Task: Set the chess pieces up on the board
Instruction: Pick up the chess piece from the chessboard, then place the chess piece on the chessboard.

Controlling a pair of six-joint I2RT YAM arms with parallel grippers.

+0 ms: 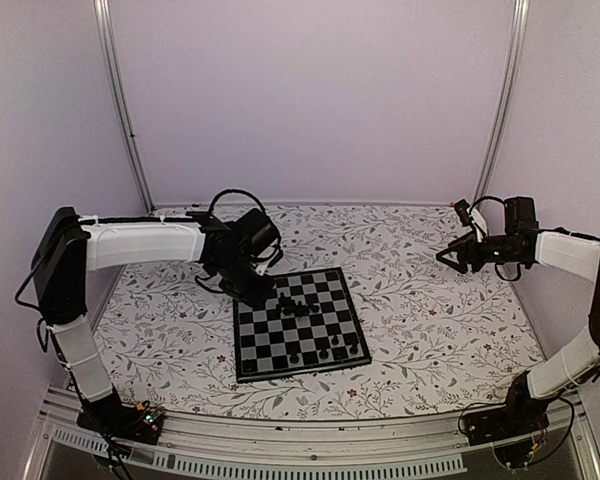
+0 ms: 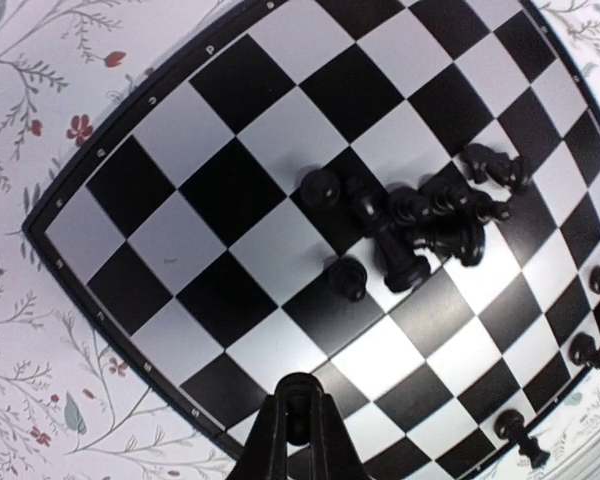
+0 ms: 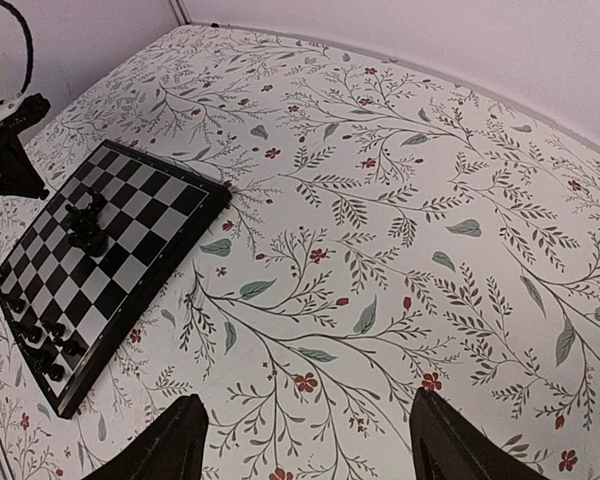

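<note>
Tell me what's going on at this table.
Two robot arms are setting up a chessboard. The left gripper hovers over the board near its far left corner, fingers nearly closed; whether they hold a piece is unclear. Most of the black chess pieces sit bunched near the board's middle, some seemingly tipped over, and a few stand along its near edge. The right gripper hangs open above the floral table cover, away from the board.

text: none legible | the board border: tiny white marks (too blurred to read)
</note>
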